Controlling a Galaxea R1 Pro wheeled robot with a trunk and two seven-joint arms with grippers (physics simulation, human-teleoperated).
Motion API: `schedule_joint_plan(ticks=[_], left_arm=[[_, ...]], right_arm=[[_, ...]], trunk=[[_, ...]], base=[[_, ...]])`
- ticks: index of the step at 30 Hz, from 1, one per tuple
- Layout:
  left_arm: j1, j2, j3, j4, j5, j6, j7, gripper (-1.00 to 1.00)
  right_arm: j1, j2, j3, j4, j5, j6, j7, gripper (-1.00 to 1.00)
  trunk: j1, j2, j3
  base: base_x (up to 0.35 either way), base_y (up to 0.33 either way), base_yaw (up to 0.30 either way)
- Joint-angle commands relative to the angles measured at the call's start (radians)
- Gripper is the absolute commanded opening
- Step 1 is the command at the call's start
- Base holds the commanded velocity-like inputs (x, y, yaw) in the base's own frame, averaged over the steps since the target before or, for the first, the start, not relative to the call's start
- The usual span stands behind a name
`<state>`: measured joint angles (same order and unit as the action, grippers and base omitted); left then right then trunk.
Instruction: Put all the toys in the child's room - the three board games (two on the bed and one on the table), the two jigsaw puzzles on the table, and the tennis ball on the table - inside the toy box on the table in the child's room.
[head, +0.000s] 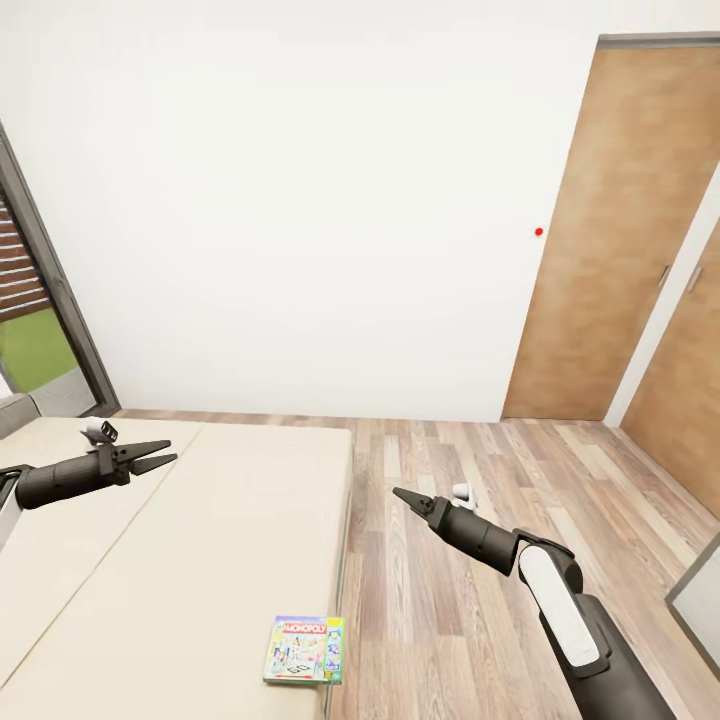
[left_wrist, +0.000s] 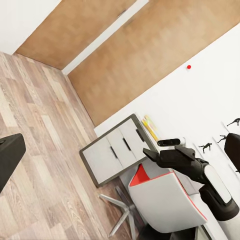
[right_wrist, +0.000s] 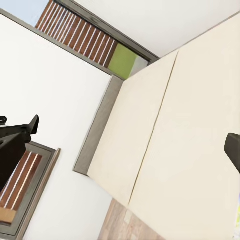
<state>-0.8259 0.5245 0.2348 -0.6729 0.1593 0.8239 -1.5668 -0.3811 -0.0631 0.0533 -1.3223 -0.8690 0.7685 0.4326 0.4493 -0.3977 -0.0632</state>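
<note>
Beige bed (head: 200, 520) holds 1 board game (head: 304, 650) at its edge; both arms' fingers part, empty.

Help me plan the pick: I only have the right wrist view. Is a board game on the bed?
Observer: Yes, in the head view one board game lies flat at the edge of the bed, nearest the robot.
Operator: Is the left gripper holding anything?
Observer: No, the left gripper is open and empty above the bed.
Operator: Where's the table?
Observer: The left wrist view shows the table, with white drawers, beyond the right gripper.
</note>
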Motion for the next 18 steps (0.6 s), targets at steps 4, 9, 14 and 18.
schedule_joint_plan(ticks=[4, 9, 14, 18], left_arm=[[-0.001, 0.0, 0.0, 0.0, -0.001, 0.011, -0.004, 1.0], [-0.001, 0.0, 0.0, 0.0, -0.001, 0.011, -0.004, 1.0], [-0.001, 0.0, 0.0, 0.0, 0.0, 0.011, -0.004, 1.0], [-0.001, 0.0, 0.0, 0.0, 0.0, 0.011, -0.004, 1.0]], right_arm=[[-0.001, 0.0, 0.0, -0.001, -0.001, 0.003, 0.001, 1.0], [-0.001, 0.0, 0.0, -0.001, -0.001, 0.003, 0.001, 1.0], [-0.001, 0.0, 0.0, -0.001, 0.0, 0.003, 0.001, 1.0], [-0.001, 0.0, 0.0, -0.001, 0.0, 0.003, 0.001, 1.0]], trunk=[[0.001, -0.002, -0.002], [0.001, -0.002, 0.0], [0.001, -0.002, 0.002], [0.001, -0.002, 0.004]], base=[[0.0, -0.084, 0.119], [0.001, -0.218, 0.231], [0.047, -0.209, 0.262], [0.093, -0.088, 0.272]])
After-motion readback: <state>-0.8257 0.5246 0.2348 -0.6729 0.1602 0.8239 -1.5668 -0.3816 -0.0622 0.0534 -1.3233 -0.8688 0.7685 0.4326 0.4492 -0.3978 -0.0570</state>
